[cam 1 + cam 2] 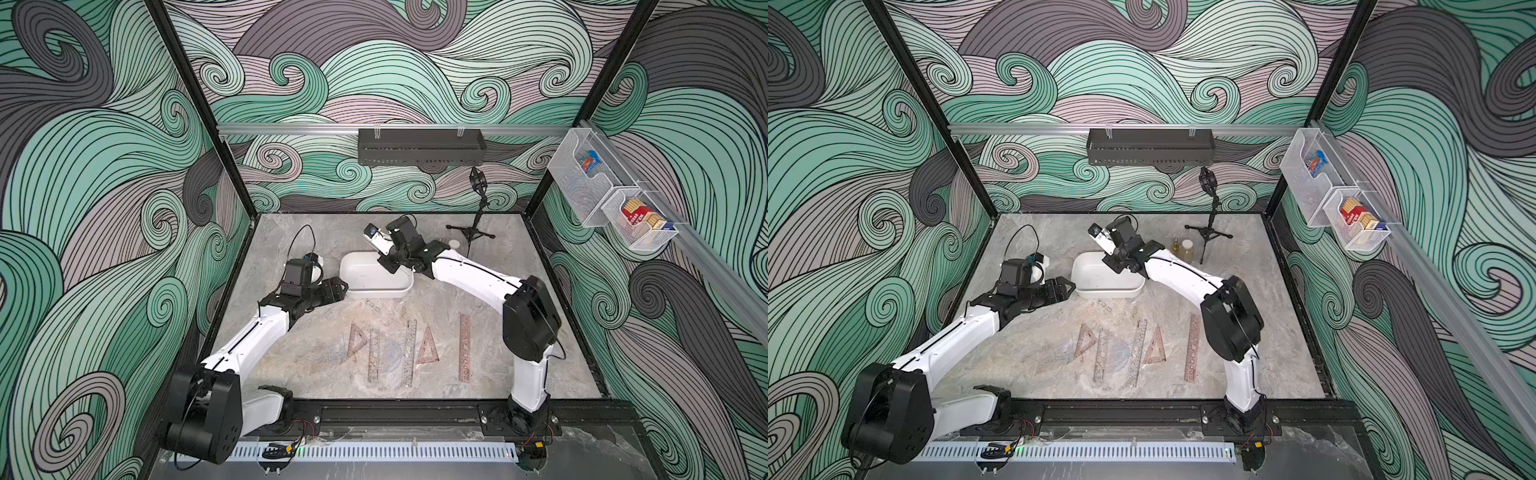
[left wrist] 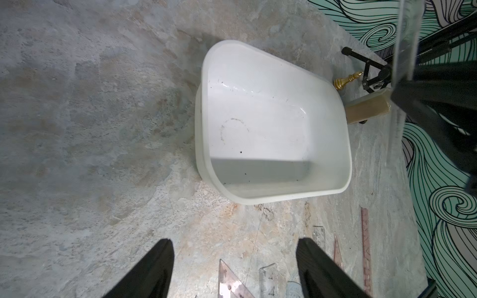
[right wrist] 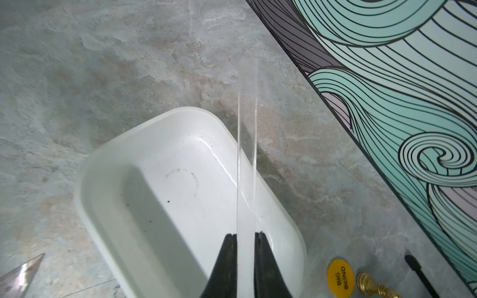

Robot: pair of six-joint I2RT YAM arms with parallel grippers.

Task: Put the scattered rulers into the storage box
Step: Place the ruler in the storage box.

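Right arm (image 1: 469,270) bent over box (image 1: 374,293), clamping ruler (image 3: 247,154)

Site type: enclosed robot test cell, laboratory setting.

- Walls: printed panels (image 1: 374,62) with a teal and grey wave pattern on three sides, held in black frame posts (image 1: 187,83).
- Floor of cell: marbled grey surface (image 1: 324,241).
- Fixed equipment: two white-and-black robot arms, left arm (image 1: 257,336) and right arm (image 1: 469,274), bolted to a black mounting rail (image 1: 395,415); a slotted cable duct (image 1: 395,451) runs along the front edge.
- Fittings: aluminium rail (image 1: 291,129) carrying a dark perforated tray (image 1: 422,146); wire-mesh baskets (image 1: 638,237) on the side wall; a small black tripod stand (image 1: 473,232) at the back.
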